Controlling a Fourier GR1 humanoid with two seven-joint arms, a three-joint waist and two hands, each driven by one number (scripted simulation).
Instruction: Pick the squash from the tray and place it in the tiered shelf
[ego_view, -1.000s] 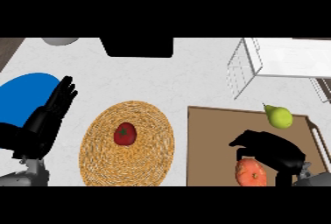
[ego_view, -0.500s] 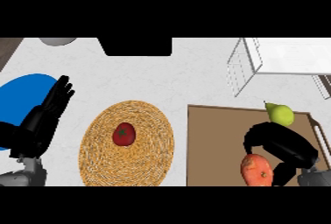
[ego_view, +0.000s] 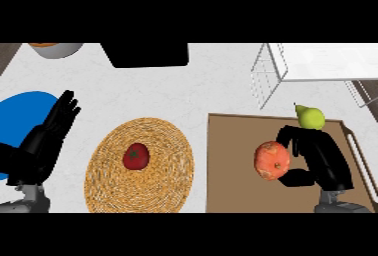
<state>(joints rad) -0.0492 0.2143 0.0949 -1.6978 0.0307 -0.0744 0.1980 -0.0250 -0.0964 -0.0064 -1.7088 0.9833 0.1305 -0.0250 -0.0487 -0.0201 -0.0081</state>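
An orange squash (ego_view: 270, 160) hangs over the brown tray (ego_view: 229, 192), near its middle. My right hand (ego_view: 319, 156) is shut on it from the right, fingers on its far side and thumb on its near side. The white wire tiered shelf (ego_view: 275, 75) stands at the back right, beyond the tray's far edge. My left hand (ego_view: 46, 141) rests open at the left edge, fingers pointing up.
A green pear (ego_view: 311, 117) lies at the tray's far right corner, just behind my right hand. A round woven mat (ego_view: 140, 192) with a red fruit (ego_view: 136, 155) sits mid-counter. A blue plate (ego_view: 21, 107) is at the left; a bowl (ego_view: 55, 49) and a black block (ego_view: 145, 54) are at the back.
My right hand closed round the squash and carried it from the tray's near part toward the far side and a little left. The left hand stayed put.
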